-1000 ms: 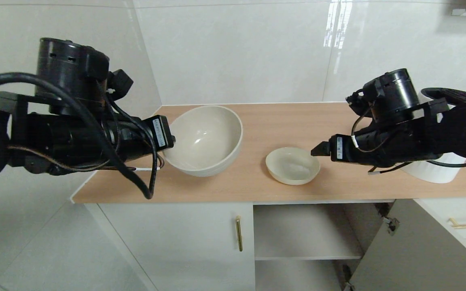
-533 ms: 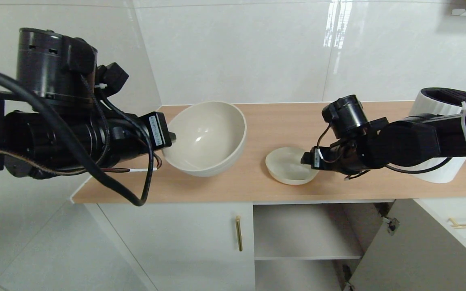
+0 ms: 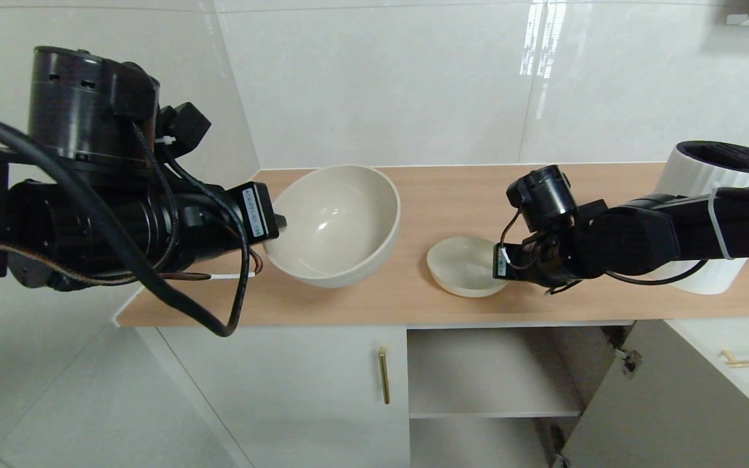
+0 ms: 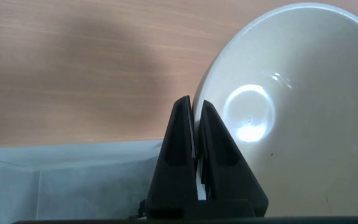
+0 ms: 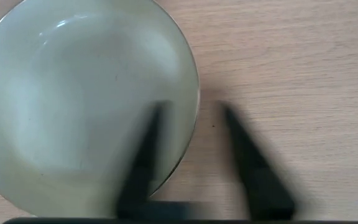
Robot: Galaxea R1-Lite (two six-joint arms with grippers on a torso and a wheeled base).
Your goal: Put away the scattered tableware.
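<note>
Straddling small bowl (image 5: 86,106) rim, right fingers (image 5: 253,174).

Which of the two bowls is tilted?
The large bowl, pinched at its rim by the left gripper; the small bowl sits level on the counter.

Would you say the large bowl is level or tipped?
Tipped: the large bowl angles its mouth toward the left gripper, which pinches its rim.

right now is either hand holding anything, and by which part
The left hand pinches the large round cream bowl by its rim. The right hand is open astride the small shallow pale bowl's rim, gripping nothing.
</note>
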